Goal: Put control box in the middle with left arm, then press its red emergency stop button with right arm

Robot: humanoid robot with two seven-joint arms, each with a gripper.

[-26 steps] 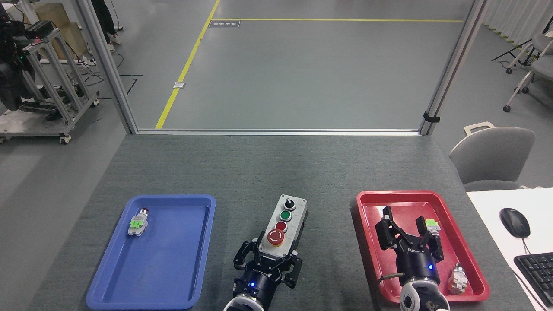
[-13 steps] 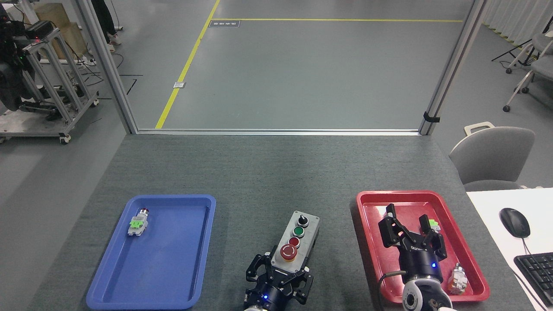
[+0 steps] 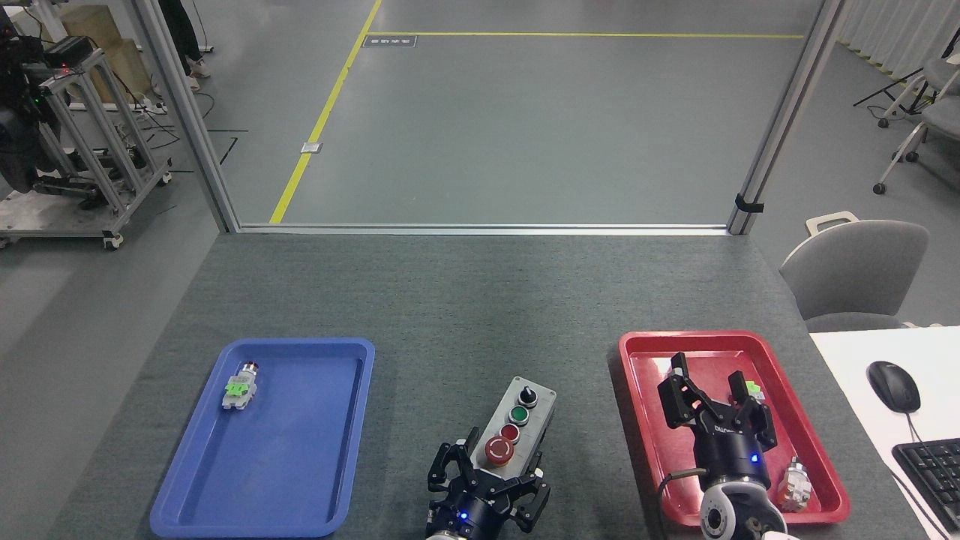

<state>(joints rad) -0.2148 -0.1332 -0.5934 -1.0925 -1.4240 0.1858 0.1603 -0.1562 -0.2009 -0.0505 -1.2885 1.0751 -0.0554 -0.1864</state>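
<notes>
The left gripper (image 3: 487, 491) is letting go of the near end of the control box (image 3: 514, 435) by the bench's near edge; it could skew on release, while the right gripper (image 3: 716, 409), fingers spread, hovers over the red tray (image 3: 637, 390)

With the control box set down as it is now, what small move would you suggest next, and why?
Probably the left pincer should back away from the control box. The box sits on the table between the blue tray and red tray, about midway, and the left pincer's fingers are spread round its near end. The right pincer hangs open over the red tray.
</notes>
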